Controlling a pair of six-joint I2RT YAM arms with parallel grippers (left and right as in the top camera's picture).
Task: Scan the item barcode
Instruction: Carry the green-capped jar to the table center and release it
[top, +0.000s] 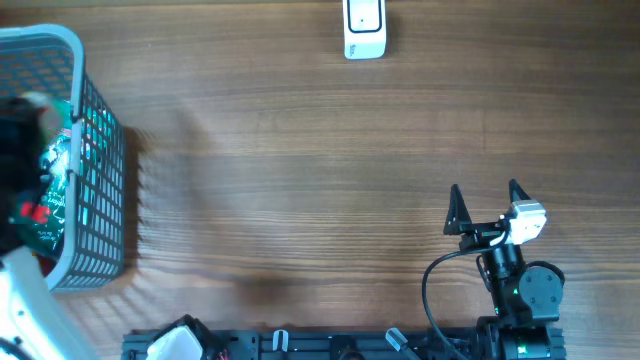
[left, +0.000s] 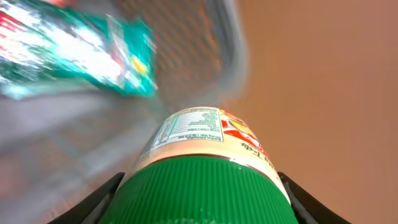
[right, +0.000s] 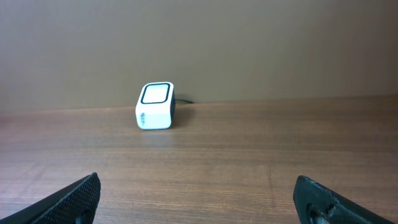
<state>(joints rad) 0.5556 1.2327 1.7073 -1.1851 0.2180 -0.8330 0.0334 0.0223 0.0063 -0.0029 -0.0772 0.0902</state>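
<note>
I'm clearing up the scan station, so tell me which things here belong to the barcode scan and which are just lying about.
For the job:
- jar, green lid, held in the left claw
- scanner
- right claw, open and empty

Just there:
- basket
- green packet in the basket

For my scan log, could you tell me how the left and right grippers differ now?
The left gripper clamps a green-capped jar; the right gripper is empty. Left jaws sit narrowed on the cap; right jaws stand wide open. The left is at the basket; the right faces the scanner. Both have black fingers.
</note>
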